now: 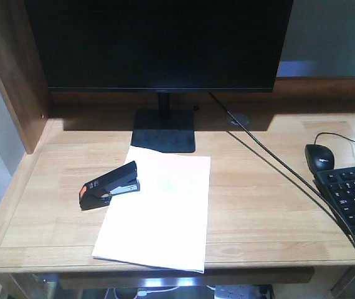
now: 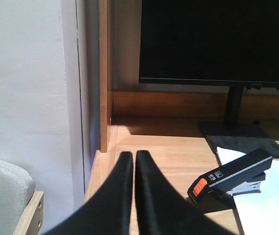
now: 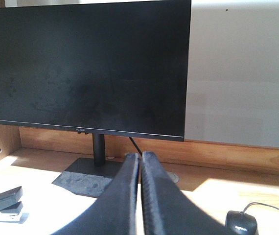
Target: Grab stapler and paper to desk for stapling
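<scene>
The black stapler (image 1: 110, 185) with an orange-red end lies on the left edge of the white paper (image 1: 159, 215), which lies on the light-wood desk (image 1: 258, 205) in front of the monitor. The left wrist view shows the stapler (image 2: 232, 175) and a corner of the paper (image 2: 269, 205) to the right of my left gripper (image 2: 133, 154), which is shut and empty in front of the desk. My right gripper (image 3: 141, 155) is shut and empty in front of the desk, with the stapler (image 3: 1, 200) far to its left. Neither gripper shows in the front view.
A black monitor (image 1: 159, 43) on a stand (image 1: 164, 129) is behind the paper. A black mouse (image 1: 319, 156) and keyboard (image 1: 352, 196) lie at the right, with a cable (image 1: 277, 165) across the desk. A wooden side panel (image 1: 9, 75) bounds the left.
</scene>
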Robot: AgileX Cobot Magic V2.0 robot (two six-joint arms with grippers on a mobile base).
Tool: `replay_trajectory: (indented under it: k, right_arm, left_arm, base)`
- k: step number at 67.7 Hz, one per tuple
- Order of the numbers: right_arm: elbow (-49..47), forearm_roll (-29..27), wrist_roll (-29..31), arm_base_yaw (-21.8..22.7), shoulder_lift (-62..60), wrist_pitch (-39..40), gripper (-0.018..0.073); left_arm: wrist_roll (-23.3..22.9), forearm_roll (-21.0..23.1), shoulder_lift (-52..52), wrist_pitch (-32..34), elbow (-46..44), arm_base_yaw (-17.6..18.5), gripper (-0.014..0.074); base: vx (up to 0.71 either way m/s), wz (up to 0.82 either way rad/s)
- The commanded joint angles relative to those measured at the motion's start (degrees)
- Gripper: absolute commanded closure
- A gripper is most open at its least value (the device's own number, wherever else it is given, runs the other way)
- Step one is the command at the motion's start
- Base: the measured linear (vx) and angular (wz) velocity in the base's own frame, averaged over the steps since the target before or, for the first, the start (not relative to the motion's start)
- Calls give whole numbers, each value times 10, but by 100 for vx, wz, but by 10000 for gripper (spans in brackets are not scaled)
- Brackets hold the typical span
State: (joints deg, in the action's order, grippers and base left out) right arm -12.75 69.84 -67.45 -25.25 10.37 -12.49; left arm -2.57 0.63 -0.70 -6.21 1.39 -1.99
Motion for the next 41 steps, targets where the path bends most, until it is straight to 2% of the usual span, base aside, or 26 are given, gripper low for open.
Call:
replay_trajectory:
  k: [1, 6, 12, 21, 27, 33, 41]
  right_arm:
    - [-1, -6, 34, 2, 7, -14, 569]
    - [-3, -102, 102, 24, 7, -46, 569]
    - [-3, -219, 232, 67, 7, -41, 569]
    - [-3, -382, 443, 157, 7, 19, 569]
    - [-2, -491, 538, 213, 7, 54, 569]
    - [5, -544, 606, 242, 7, 84, 569]
    - [37, -549, 625, 240, -1, 138, 569]
  left_arm:
    - [-6, 4, -9, 39, 6, 2, 603]
    - [-6, 4, -9, 39, 6, 2, 603]
    - [-6, 4, -9, 39, 6, 2, 603]
    - [-6, 4, -9, 39, 6, 2, 603]
    - [-6, 4, -9, 39, 6, 2, 603]
    - [-6, 4, -9, 39, 6, 2, 603]
    - [-6, 4, -9, 39, 6, 2, 603]
  base:
    - [0, 0]
    - [0, 0]
    - [0, 0]
    - [0, 0]
    - [0, 0]
    - [0, 0]
    - [0, 0]
